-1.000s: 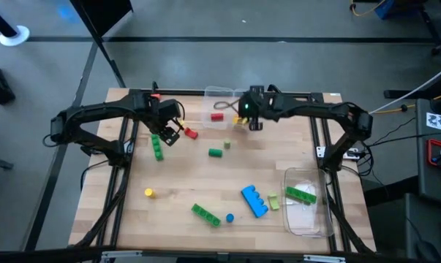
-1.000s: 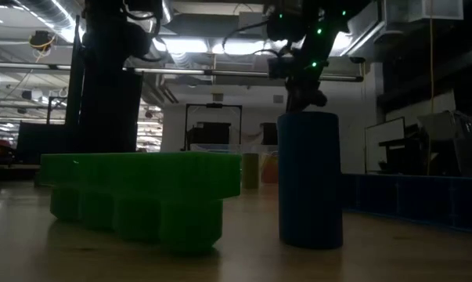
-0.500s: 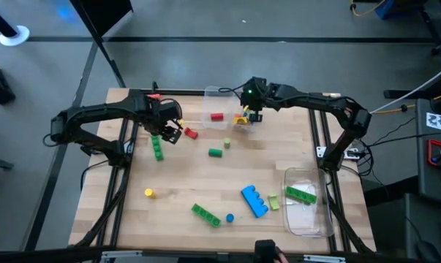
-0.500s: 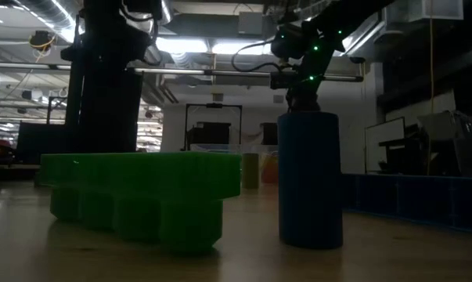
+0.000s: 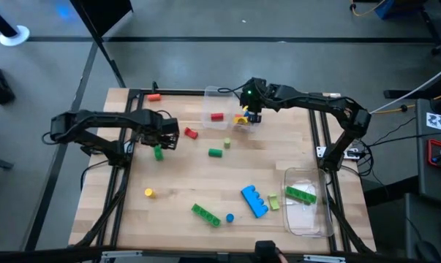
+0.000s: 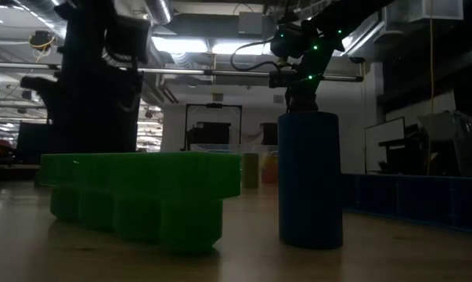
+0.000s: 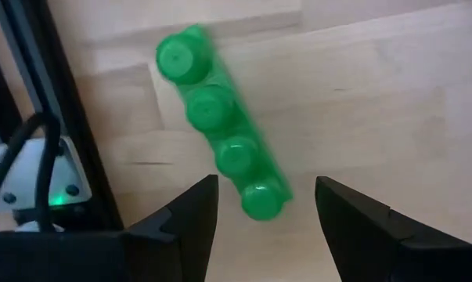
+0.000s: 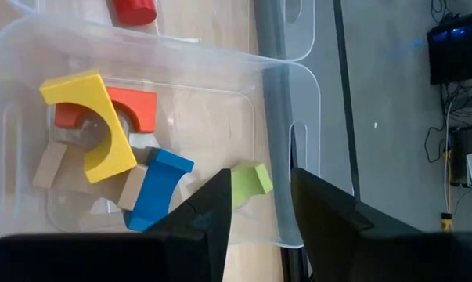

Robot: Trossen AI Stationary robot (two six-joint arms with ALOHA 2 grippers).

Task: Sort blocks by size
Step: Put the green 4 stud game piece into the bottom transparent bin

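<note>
A green four-stud brick (image 5: 158,152) lies flat on the table near its left edge. My left gripper (image 5: 164,139) points down over it, open. In the left wrist view its fingertips stand on either side of the brick's end stud (image 7: 261,200), clear of it. My right gripper (image 8: 259,210) hangs open over a clear container (image 5: 238,117) at the far middle. Inside lie a yellow arch (image 8: 95,125), an orange arch (image 8: 134,106), a blue arch (image 8: 153,188) and wooden pieces. A lime arch piece (image 8: 250,182) shows between the right fingertips. My right gripper stands open above the lime arch piece, slanting down from the table's right. One finger (image 8: 216,207) meets the piece's edge (image 8: 237,188) in the picture, but I cannot tell whether they touch. The piece sits by the container's wall.
Loose on the table: a red cylinder (image 5: 191,134), a green cylinder (image 5: 216,153), a yellow cylinder (image 5: 149,193), a green brick (image 5: 204,213), a blue cylinder (image 5: 229,217) and a blue brick (image 5: 254,201). A second clear container (image 5: 311,219) at the near right holds a green brick (image 5: 302,194).
My left gripper has come down toward the green four-stud brick and rolled about its own axis. My right gripper shifted a little toward the far edge over the clear container, then kept still.
</note>
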